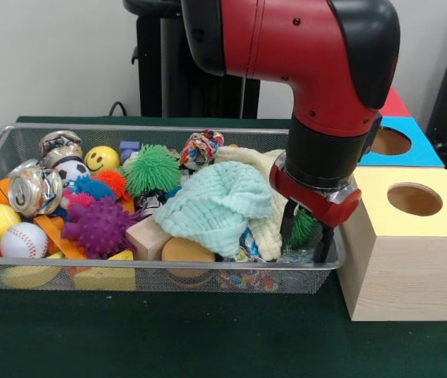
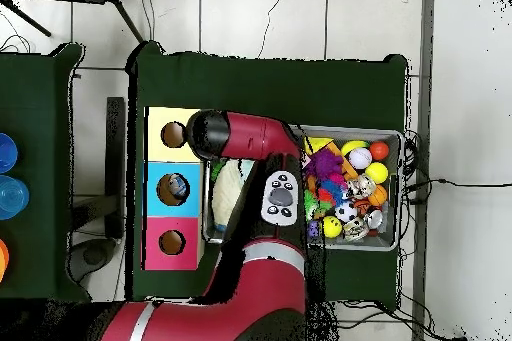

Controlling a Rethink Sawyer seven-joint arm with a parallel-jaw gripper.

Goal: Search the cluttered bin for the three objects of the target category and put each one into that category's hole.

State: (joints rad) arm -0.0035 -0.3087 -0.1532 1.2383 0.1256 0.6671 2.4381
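My gripper (image 1: pixel 305 236) is lowered into the right end of the wire mesh bin (image 1: pixel 129 268), close to its right wall. Its fingers (image 1: pixel 323 244) stand apart, open, with a small green spiky ball (image 1: pixel 303 226) behind them. A mint cloth (image 1: pixel 219 201) and a cream cloth (image 1: pixel 267 169) lie heaped just left of the gripper. In the overhead view the arm (image 2: pixel 250 142) covers the gripper and that end of the bin (image 2: pixel 400 187).
Beside the bin's right wall stand a yellow-topped wooden box (image 1: pixel 412 260) with a round hole (image 1: pixel 415 199), then a blue box (image 1: pixel 412 146) and a red one (image 1: pixel 393 102). The bin also holds a large green spiky ball (image 1: pixel 151 168), a purple spiky ball (image 1: pixel 97 226), a baseball (image 1: pixel 24 239), a crushed can (image 1: pixel 35 191) and wooden blocks (image 1: pixel 149 236).
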